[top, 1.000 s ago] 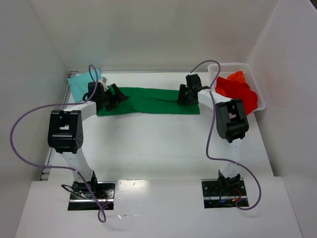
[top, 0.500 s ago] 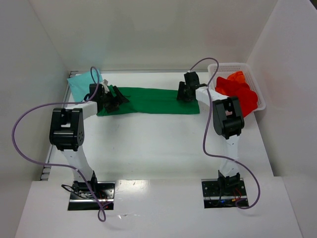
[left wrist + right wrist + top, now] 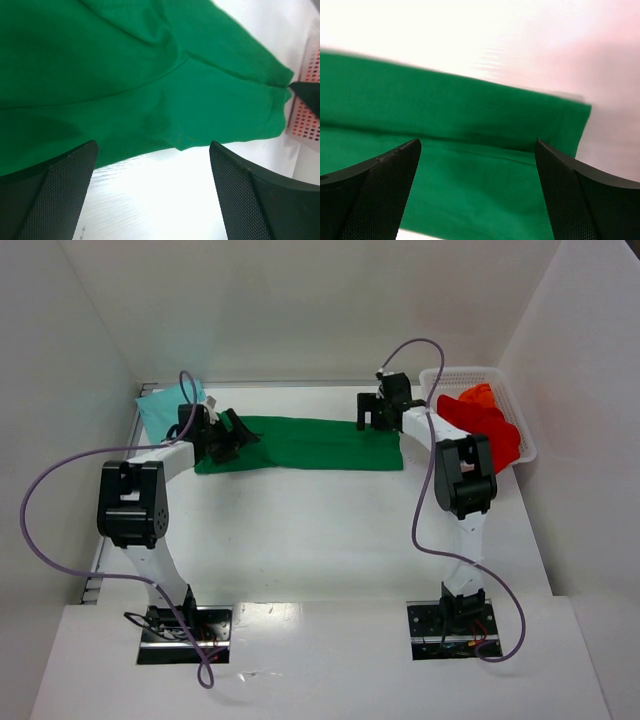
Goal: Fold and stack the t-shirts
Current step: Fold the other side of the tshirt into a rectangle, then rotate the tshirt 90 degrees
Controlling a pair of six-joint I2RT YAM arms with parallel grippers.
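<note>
A dark green t-shirt (image 3: 310,444) lies folded into a long flat strip across the far middle of the table. My left gripper (image 3: 232,436) is open and empty over the strip's left end; its wrist view shows the green cloth (image 3: 150,75) and bare table between the fingers. My right gripper (image 3: 378,416) is open and empty at the strip's right end; its wrist view shows the cloth (image 3: 470,165) between the fingers. A pale teal t-shirt (image 3: 165,410) lies folded at the far left corner. Red t-shirts (image 3: 482,425) lie in a heap in the basket.
A white mesh basket (image 3: 478,375) stands at the far right against the wall. White walls close the table on the left, back and right. Purple cables loop from both arms over the table sides.
My right gripper has moved a little away toward the back wall, from over the strip's right end to its far edge. The left gripper and the green shirt have hardly moved.
</note>
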